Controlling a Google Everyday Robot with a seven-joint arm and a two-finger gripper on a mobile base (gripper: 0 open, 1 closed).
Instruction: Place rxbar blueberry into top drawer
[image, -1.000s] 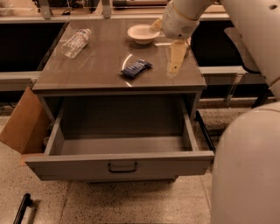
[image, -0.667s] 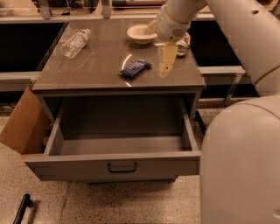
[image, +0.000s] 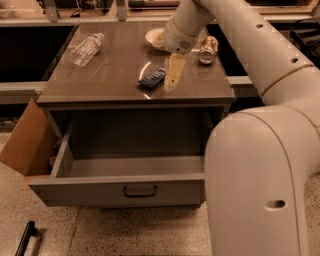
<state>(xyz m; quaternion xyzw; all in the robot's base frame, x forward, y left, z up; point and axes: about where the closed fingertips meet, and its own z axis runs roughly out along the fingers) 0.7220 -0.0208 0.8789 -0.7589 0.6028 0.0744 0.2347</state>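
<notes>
One rxbar blueberry (image: 152, 78), flat on the table (image: 100, 82), just beside the claw (image: 172, 75); claw fully open. Likely light, thin, slick-wrapped: pinch across the long edges. Top drawer (image: 117, 189) stands open below.

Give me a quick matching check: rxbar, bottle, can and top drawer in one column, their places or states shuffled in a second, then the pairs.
1. rxbar blueberry
2. water bottle
3. drink can
4. top drawer

A. pulled open under the tabletop
B. lying on its side, back left of the tabletop
C. back right of the tabletop
D. mid-tabletop, with the gripper hanging just right of it

Pairs: 1-D, 2-B, 3-C, 4-A.
</notes>
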